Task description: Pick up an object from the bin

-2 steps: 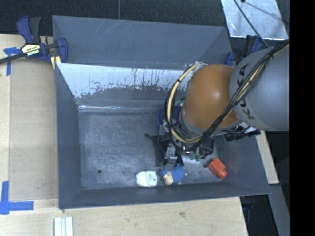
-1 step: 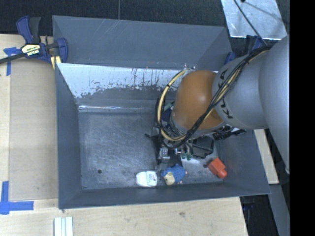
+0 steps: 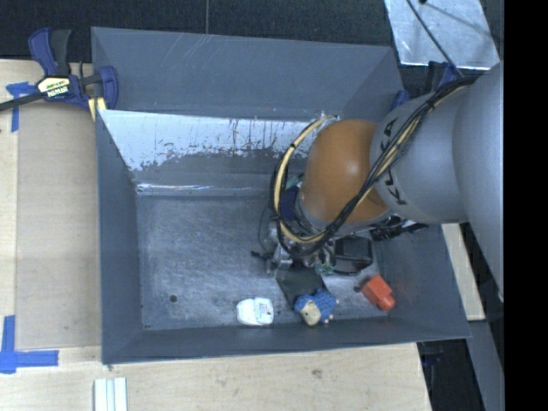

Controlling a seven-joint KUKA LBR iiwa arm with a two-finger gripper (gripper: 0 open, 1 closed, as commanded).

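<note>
Gripper (image 3: 289, 262) is low in the right half of the grey metal bin (image 3: 184, 238), under the arm's orange cover (image 3: 338, 174); clamped or released, can't tell, the wrist blocks it. Nearest item is a small blue-and-yellow plastic piece (image 3: 315, 306) just beside it by the near wall. White rounded object (image 3: 255, 312) lies view-left of that, red blocky piece (image 3: 377, 292) view-right, possibly something black between.
</note>
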